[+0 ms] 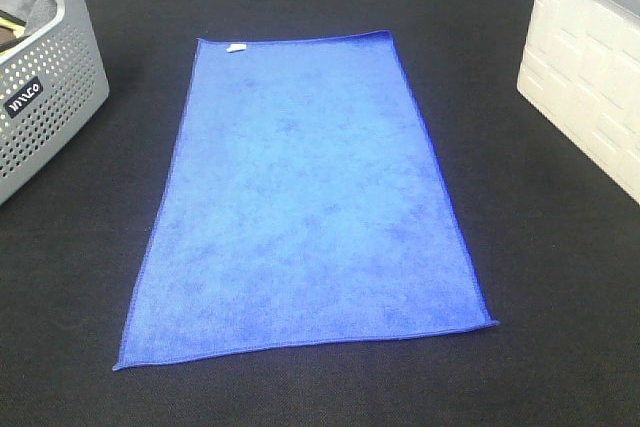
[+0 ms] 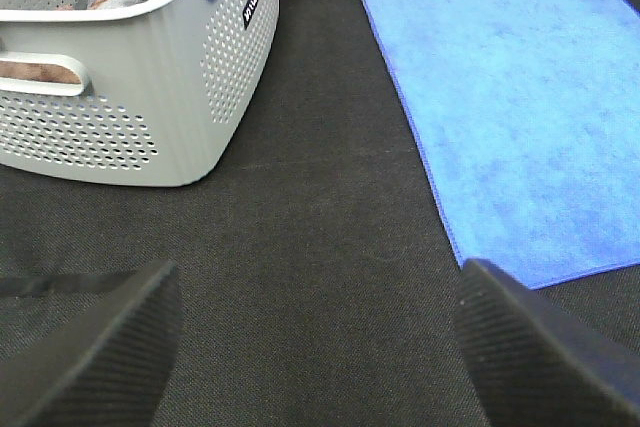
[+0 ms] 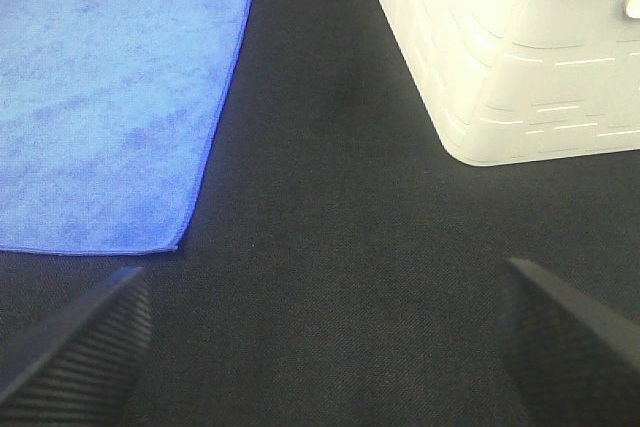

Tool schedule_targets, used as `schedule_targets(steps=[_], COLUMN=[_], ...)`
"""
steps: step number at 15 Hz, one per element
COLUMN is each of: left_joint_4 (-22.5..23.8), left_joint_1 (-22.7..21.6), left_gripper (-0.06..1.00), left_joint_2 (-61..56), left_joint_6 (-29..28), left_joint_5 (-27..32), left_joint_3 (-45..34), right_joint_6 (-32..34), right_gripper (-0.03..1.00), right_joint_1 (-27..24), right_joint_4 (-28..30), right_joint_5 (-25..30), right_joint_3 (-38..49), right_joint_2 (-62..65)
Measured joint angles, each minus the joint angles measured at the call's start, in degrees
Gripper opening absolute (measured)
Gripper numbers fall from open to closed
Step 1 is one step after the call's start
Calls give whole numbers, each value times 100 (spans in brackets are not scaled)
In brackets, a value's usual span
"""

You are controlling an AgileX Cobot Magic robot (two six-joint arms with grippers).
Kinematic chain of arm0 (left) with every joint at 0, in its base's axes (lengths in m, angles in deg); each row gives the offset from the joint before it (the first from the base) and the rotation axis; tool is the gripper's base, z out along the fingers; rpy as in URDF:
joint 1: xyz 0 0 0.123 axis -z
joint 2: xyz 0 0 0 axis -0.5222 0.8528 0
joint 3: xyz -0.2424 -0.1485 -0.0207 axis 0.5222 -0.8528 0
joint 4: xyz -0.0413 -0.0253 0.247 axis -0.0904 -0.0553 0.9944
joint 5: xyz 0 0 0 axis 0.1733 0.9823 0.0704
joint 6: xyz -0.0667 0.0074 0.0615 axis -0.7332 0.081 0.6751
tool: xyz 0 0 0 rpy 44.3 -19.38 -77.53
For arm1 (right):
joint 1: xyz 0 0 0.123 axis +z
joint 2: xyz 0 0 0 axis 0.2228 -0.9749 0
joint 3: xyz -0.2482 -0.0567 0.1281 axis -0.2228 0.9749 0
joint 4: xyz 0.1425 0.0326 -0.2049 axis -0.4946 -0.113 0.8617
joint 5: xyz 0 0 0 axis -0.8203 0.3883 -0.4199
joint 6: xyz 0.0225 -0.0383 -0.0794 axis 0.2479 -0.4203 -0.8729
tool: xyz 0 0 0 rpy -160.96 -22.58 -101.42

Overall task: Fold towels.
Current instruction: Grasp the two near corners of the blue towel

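Nearest the robot, the left claw (image 2: pixel 318 272) hangs over bare black tabletop (image 1: pixel 560 297), its jaws spread wide and holding nothing. The right claw (image 3: pixel 325 267) is likewise wide open and empty above the dark surface. Just beyond them lies the blue towel (image 1: pixel 310 197), spread flat and unfolded in the middle of the tabletop, its long sides running away from the robot. Each near corner sits a little ahead of a claw, apart from it. At the towel's far edge a small white tag (image 1: pixel 237 47) shows near the left corner. Farther left stands a grey perforated basket (image 1: pixel 50 117) holding crumpled cloths. A white bin (image 1: pixel 590 87) stands at the far right.
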Motion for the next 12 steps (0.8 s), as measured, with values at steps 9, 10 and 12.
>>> schedule_targets(steps=[9, 10, 12], left_joint_4=[0, 0, -40], left_joint_1=[0, 0, 0], left_gripper=[73, 73, 73], left_joint_2=[29, 229, 693], left_joint_6=[0, -17, -103], left_joint_5=[0, 0, -109], left_joint_3=[0, 0, 63], right_joint_6=[40, 252, 556], right_gripper=[88, 88, 88], right_joint_1=[0, 0, 0], right_joint_4=[0, 0, -6], right_joint_5=[-6, -109, -401], right_joint_3=[0, -6, -23], right_joint_2=[-34, -258, -842])
